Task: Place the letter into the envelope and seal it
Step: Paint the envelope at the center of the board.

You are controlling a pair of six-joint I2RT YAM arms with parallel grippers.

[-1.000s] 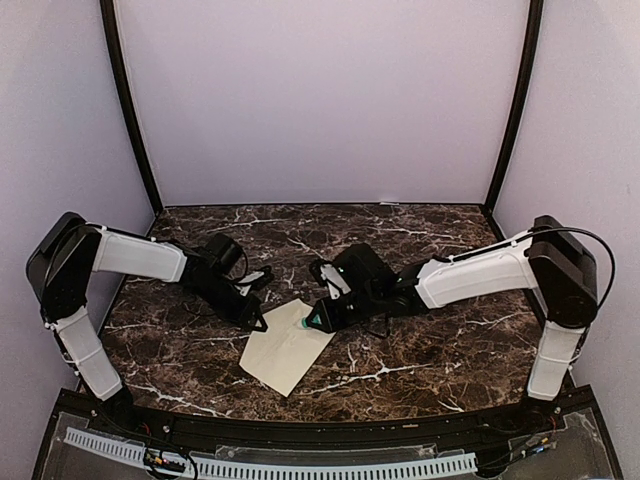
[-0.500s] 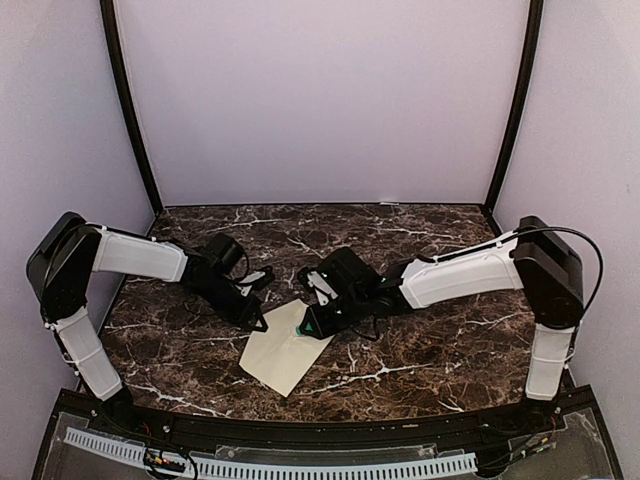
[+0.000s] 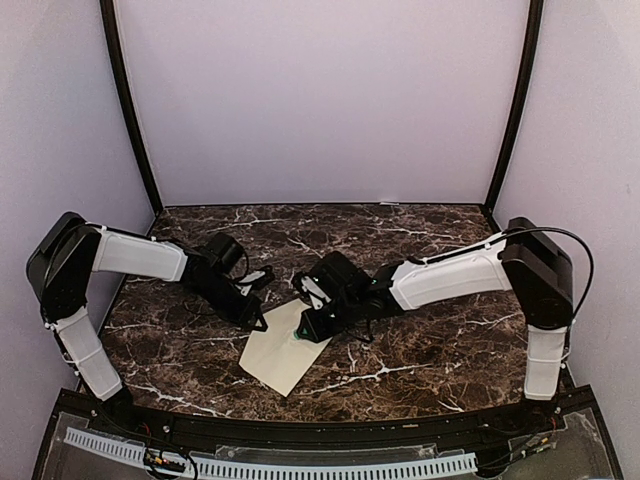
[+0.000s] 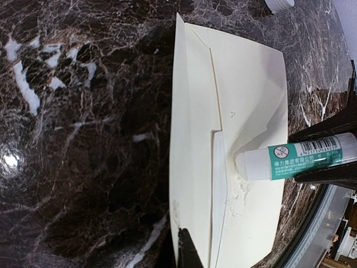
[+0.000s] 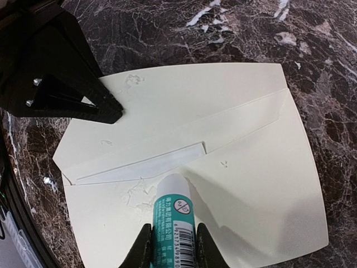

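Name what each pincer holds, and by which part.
Right pincer: glue stick, by its barrel. Left pincer: the envelope, by its edge.

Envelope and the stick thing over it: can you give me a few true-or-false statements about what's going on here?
1. The right arm's jaws grip a glue stick. True.
2. The glue stick's tip rests on the envelope. True.
3. The left arm's jaws stand wide open. False: they are shut on the envelope's edge.
4. The letter lies on the table beside the envelope. False: only a whitish strip of it shows, tucked into the envelope.
5. The table is plain white. False: it is dark marble.
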